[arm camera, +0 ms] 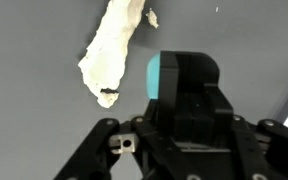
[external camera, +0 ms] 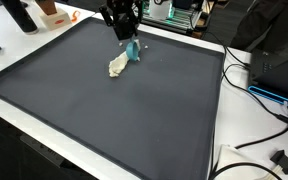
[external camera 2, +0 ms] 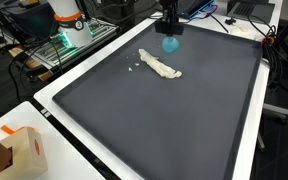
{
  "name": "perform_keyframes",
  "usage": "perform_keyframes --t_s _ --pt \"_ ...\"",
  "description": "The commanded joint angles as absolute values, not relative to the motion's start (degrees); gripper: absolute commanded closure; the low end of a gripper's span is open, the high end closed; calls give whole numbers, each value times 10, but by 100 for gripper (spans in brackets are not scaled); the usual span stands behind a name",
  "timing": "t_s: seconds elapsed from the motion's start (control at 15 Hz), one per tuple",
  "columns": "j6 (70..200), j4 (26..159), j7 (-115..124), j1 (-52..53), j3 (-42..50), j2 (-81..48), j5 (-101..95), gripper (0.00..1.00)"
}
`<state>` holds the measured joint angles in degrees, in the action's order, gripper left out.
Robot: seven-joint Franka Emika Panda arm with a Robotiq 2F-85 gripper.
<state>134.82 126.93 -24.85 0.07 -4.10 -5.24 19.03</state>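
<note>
My gripper (external camera: pixel 125 32) hangs over the far side of a dark grey mat (external camera: pixel 114 120), with its black fingers (arm camera: pixel 189 85) closed round a small teal-blue object (external camera: pixel 133 50). That object (external camera 2: pixel 170 44) shows just below the fingers in both exterior views. In the wrist view only its left edge (arm camera: pixel 153 78) peeks out beside the gripper (arm camera: pixel 187 72). A crumpled cream-coloured strip (external camera: pixel 118 66) lies flat on the mat right beside it, elongated (external camera 2: pixel 161 66), with small crumbs near its end (arm camera: pixel 109 50). The teal object does not touch the mat.
The mat lies on a white table with a raised rim (external camera 2: pixel 54 100). An orange and white box (external camera 2: pixel 22 150) stands on a near corner. Black cables (external camera: pixel 254 90) run along one side. A dark bottle (external camera: pixel 19 15) and electronics (external camera 2: pixel 69 25) stand beyond the mat.
</note>
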Motion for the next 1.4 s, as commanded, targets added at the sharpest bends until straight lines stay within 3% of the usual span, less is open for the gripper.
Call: perform_keyframes --t_s 0.0,1.33 --pt "1329 1284 -326 -16 -39 -44 278 75" --pt "1150 1305 -403 -62 8 -69 387 75"
